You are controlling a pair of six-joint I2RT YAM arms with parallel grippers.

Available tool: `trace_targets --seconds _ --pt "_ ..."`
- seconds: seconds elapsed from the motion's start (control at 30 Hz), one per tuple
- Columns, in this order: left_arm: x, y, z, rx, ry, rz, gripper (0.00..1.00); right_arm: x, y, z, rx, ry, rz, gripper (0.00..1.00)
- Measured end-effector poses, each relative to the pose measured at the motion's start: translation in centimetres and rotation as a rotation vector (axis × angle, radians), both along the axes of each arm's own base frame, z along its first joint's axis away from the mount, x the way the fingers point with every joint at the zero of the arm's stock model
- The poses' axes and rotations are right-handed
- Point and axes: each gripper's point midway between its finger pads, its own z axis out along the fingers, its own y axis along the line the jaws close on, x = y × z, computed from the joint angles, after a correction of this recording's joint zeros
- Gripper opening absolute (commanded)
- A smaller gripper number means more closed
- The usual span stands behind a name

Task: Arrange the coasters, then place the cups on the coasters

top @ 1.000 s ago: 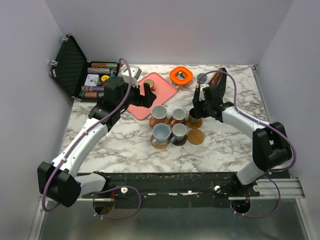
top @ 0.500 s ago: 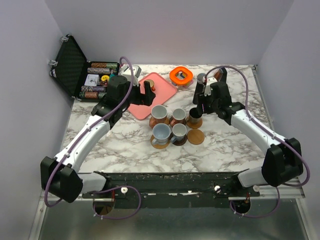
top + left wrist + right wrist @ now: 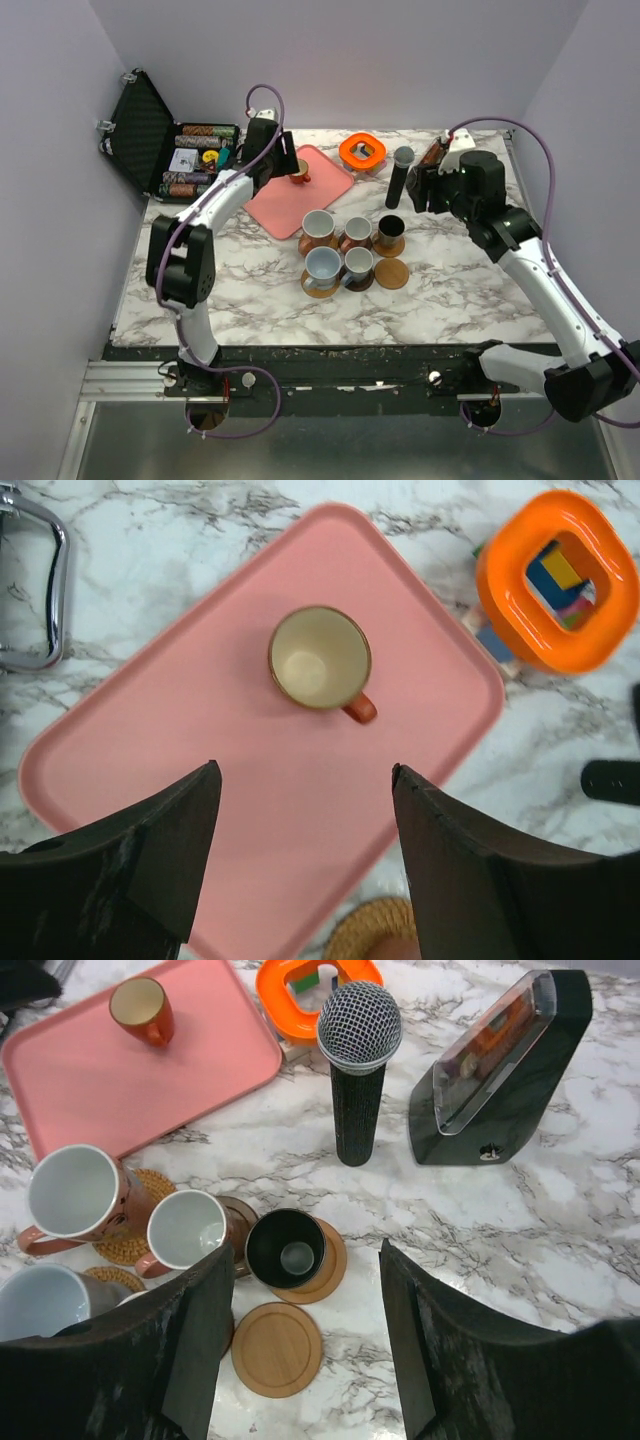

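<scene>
Your left hand hangs over the pink tray near the back edge of the worktop, fingers spread wide with nothing between them. The orange cup stands upright on the tray, just beyond the fingertips rather than between them. It looks like the last one to move; the rest are already seated.

Push the hand on toward the back edge until the cup sits midway between the fingers, then come straight down. Its handle points toward your right finger, so turn the wrist a little first and let the pads meet the round wall, not the handle. The cup is small and probably light, so close gently or it may skid on the smooth tray.

Lift it clear of the tray rim before you travel. The bare coaster lies on the front right of the group at mid worktop, touching or nearly touching the one under the black cup, so lower slowly.

Your right hand is up above that group, partly open and empty; I'd move it away toward the right edge
</scene>
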Motion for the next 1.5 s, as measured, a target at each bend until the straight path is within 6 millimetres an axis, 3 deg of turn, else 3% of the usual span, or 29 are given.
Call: trace_targets --seconds 0.17,0.43,0.57,0.77,1.23,1.5 --pt "4.6 0.1 -2.7 0.007 0.020 0.061 0.71 -1.7 -0.7 2.1 0.023 -0.056 0.000 0.67" --pt "9.1 0.5 -4.8 0.032 0.016 0.122 0.66 -3.5 -1.4 1.6 0.023 -0.057 0.000 0.67" --pt "9.0 1.4 -7.1 0.056 0.065 0.141 0.66 -3.6 -1.4 1.0 0.016 -0.038 0.000 0.66" --pt "8.6 2.0 -9.7 0.080 0.120 0.149 0.57 -3.6 -1.4 0.9 0.014 -0.034 0.000 0.66" --pt "8.5 1.3 -9.9 0.070 0.128 0.101 0.02 -3.6 -1.4 0.2 0.011 -0.008 -0.003 0.66" --pt "8.5 0.9 -9.7 0.057 0.123 0.074 0.00 -3.6 -1.4 0.2 0.017 -0.003 -0.006 0.66"
